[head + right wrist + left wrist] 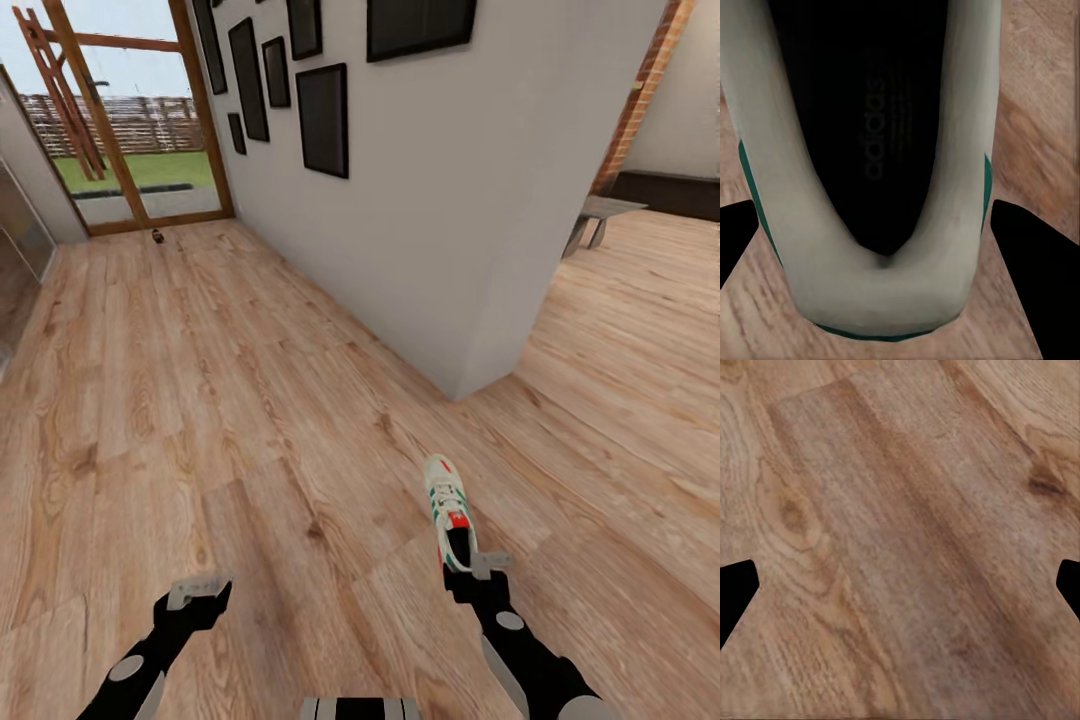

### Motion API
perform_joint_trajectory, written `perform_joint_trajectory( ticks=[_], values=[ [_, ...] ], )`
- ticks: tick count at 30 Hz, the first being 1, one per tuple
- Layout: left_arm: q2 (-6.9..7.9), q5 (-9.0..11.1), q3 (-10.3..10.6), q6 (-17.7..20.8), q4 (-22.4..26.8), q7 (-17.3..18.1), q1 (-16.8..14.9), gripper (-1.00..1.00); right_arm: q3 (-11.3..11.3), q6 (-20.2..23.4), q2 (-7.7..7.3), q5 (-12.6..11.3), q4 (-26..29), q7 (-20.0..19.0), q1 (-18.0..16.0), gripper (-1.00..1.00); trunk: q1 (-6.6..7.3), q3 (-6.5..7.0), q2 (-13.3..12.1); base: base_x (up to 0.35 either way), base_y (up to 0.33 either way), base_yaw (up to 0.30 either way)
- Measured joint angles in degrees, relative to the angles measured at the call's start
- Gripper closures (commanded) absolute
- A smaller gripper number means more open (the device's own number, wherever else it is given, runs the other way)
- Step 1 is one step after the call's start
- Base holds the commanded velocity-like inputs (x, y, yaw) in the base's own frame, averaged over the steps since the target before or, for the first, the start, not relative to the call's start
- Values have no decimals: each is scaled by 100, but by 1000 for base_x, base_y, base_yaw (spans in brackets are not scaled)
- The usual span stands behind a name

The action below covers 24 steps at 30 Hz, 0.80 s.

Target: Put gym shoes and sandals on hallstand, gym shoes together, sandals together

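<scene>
Item: one gym shoe (pixel 447 508), heel gripped in right gripper (pixel 478 570) (toe toward twelve o'clock); left gripper (pixel 198 592) wide, empty. Rack placement pending.

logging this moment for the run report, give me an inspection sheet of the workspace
surface: corridor floor, warm brown wood planks, seen in the head and both wrist views
job's things: one gym shoe at the right pincer, toe pointing away from the robot; its dark insole faces the right wrist camera
clutter: one small dark object far off by the glass door, too small to identify
grippers: right pincer at the shoe's heel, a finger either side of it; left pincer open over bare floor
cables: nothing seen
surroundings: grey wall with black frames, glass door onto a lawn, brick pillar, a bench beyond
</scene>
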<state>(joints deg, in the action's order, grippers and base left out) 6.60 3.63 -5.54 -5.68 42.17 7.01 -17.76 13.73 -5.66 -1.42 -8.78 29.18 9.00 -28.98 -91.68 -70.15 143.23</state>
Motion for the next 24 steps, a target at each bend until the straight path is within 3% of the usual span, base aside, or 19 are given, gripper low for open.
perform_joint_trajectory(
  ticks=[7,13,16,19,20,24],
  values=[
    [-1,24,-181,-128,-188,-291,283,-100,4,-334,-37,380,-9,0,203,100,153,189,-279,0,0,0],
    [-6,126,-428,-527,-596,-331,361,-100,-2,-493,-194,439,-15,8,388,100,284,351,-520,0,0,0],
    [-12,146,-538,-737,-755,-336,376,-100,1,-796,-265,444,-88,18,543,100,350,432,-640,0,0,0],
    [-10,157,-583,-859,-808,-363,457,-100,-4,-1345,-292,445,-549,18,623,100,416,512,-761,0,0,0],
    [-38,145,-593,-903,-827,-479,532,-100,-10,-1764,-301,443,-956,42,648,100,438,539,-801,0,0,0],
    [-65,115,-567,-909,-838,-575,548,-100,-6,-1947,-295,445,-1231,51,652,100,504,623,-923,0,0,0]
  ],
)
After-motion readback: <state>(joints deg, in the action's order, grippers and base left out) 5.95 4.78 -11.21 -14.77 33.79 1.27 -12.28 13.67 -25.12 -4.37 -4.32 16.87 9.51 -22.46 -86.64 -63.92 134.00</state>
